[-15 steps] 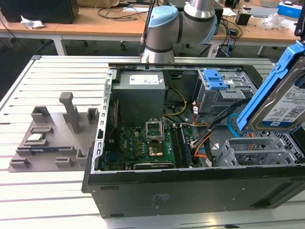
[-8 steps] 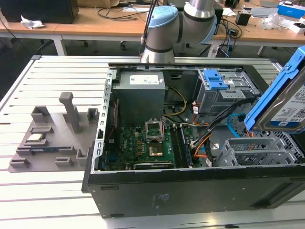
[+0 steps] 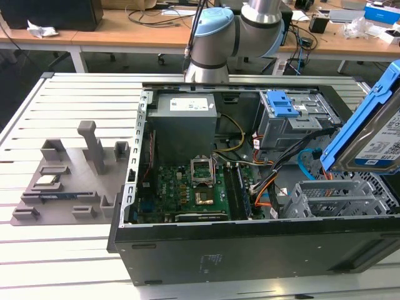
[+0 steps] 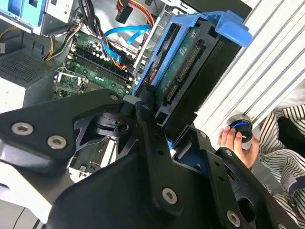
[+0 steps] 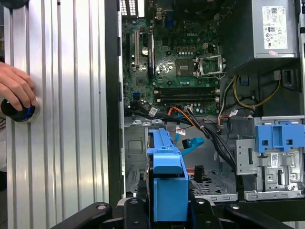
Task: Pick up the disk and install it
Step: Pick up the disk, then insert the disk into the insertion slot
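Observation:
The disk (image 3: 374, 128) hangs tilted in the air at the exterior view's right, above the open computer case (image 3: 250, 250). It is silver with a white and blue label and a bright blue frame. My gripper (image 4: 164, 119) is shut on the disk (image 4: 190, 67), its black fingers (image 4: 143, 107) clamping the blue frame from both sides. In the first wrist view the disk (image 5: 167, 167) is seen edge-on between the gripper's (image 5: 167, 202) fingers, over the grey drive cage (image 5: 136, 152) in the case. That same cage (image 3: 331, 200) sits below the disk in the exterior view.
Inside the case lie the motherboard (image 3: 187, 187), a grey power supply box (image 3: 184, 122), orange and blue cables (image 3: 275, 187) and a blue latch piece (image 3: 281, 103). A grey parts fixture (image 3: 69, 181) rests on the table at the exterior view's left. A person's hand (image 5: 16, 88) rests on a knob.

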`<state>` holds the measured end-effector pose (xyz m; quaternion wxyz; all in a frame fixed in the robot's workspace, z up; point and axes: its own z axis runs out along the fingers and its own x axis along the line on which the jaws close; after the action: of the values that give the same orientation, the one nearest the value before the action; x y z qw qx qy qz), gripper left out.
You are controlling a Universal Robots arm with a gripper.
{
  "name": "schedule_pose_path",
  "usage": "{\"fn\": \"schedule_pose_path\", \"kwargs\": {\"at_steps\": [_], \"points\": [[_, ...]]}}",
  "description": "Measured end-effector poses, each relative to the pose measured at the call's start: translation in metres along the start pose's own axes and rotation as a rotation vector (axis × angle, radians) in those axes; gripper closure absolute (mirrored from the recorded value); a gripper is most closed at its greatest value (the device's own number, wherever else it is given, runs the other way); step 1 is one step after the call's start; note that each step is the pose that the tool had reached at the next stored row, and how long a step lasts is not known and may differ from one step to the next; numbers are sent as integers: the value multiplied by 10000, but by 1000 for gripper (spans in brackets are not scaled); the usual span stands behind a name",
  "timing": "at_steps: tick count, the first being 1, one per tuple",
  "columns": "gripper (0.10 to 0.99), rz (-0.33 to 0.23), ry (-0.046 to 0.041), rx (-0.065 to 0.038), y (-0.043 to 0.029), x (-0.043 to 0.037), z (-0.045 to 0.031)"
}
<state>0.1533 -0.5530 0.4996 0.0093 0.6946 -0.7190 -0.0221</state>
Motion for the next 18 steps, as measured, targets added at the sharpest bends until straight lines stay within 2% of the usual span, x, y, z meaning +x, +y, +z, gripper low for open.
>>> {"fn": "schedule_pose_path", "kwargs": {"at_steps": [5, 6, 7, 8, 10, 11, 18], "points": [[722, 0, 1, 0, -1, 0, 0], [722, 143, -5, 3, -2, 0, 3], [722, 529, -27, 9, -3, 0, 12], [722, 703, -89, 8, -3, 2, 23], [722, 762, -147, 6, -3, 9, 36], [722, 744, -167, 4, -6, 29, 74], [722, 525, -155, -2, -11, 32, 203]]}}
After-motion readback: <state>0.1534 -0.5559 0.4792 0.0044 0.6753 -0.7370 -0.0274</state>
